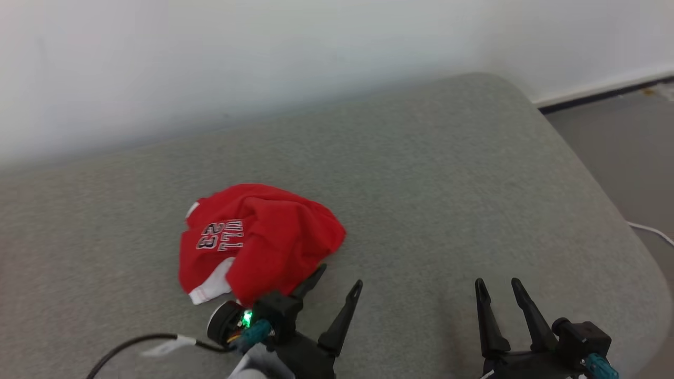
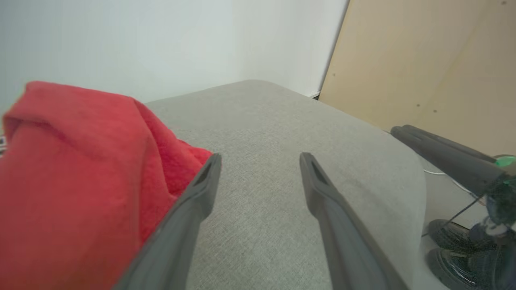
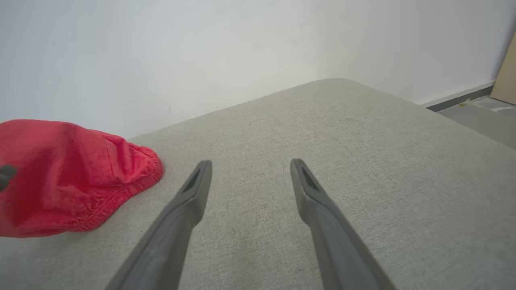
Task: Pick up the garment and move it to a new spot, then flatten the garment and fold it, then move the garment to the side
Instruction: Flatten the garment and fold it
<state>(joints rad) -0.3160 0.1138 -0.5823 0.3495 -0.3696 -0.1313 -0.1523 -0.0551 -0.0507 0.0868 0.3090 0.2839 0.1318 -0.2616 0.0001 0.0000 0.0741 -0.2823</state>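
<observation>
Head view: a crumpled red garment [image 1: 258, 239] with white trim and the number 23 lies on a grey table top [image 1: 447, 184], left of its middle, nearer the table's front than the back edge along the pale wall [image 1: 263, 63], and well apart from the rounded right-hand corner. The left gripper [image 1: 339, 276] sits just beside the garment's near hem with its jaws spread wide and nothing between them. One fingertip overlaps the red cloth, but I cannot tell whether it touches. The right gripper [image 1: 497, 282] hovers over bare table farther right, equally wide and empty. A black cable [image 1: 131, 345] trails off behind the left wrist. Left wrist view: the garment [image 2: 72, 181] bulks up against the outer side of one finger – outside the jaws, which frame bare table only. The right gripper's fingers [image 2: 443, 155] cross the far right, before a tan board [image 2: 423, 68]. Right wrist view: the right gripper [image 3: 250, 162] stands fully apart over plain table top, holding nothing, while the garment [image 3: 68, 177] lies off to one side, clear of the fingers – grey floor [image 3: 483, 117] shows beyond the table's corner.
</observation>
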